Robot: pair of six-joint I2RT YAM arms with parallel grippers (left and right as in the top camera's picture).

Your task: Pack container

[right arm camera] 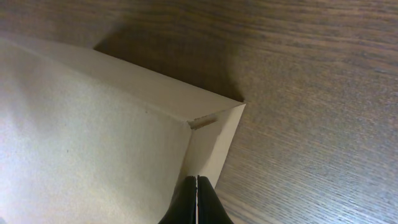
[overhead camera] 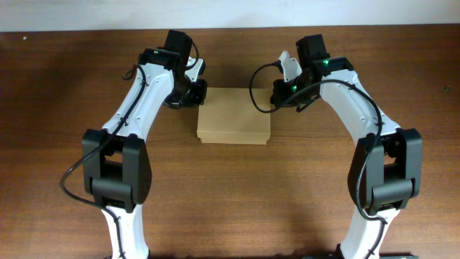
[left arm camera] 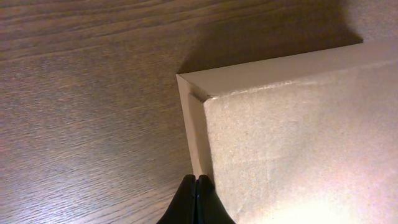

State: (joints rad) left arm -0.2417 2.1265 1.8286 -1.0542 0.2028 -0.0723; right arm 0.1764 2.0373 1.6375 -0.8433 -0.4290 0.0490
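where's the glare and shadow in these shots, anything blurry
Overhead: even light, sharp, only a thin shadow beside the container on the table. Left wrist: lid washed out toward the lower right, dark shadow beyond its far edge, the left gripper dark and soft. Right wrist: lid pale at the left, shadow behind the far edge, the right gripper likewise soft.

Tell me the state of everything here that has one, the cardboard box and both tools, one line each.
container: lid flap down, closed, lying flat on the table.
left tool: shut, fingertips together at the container's left edge, near a corner.
right tool: shut, fingertips together at the container's right edge, near a corner.
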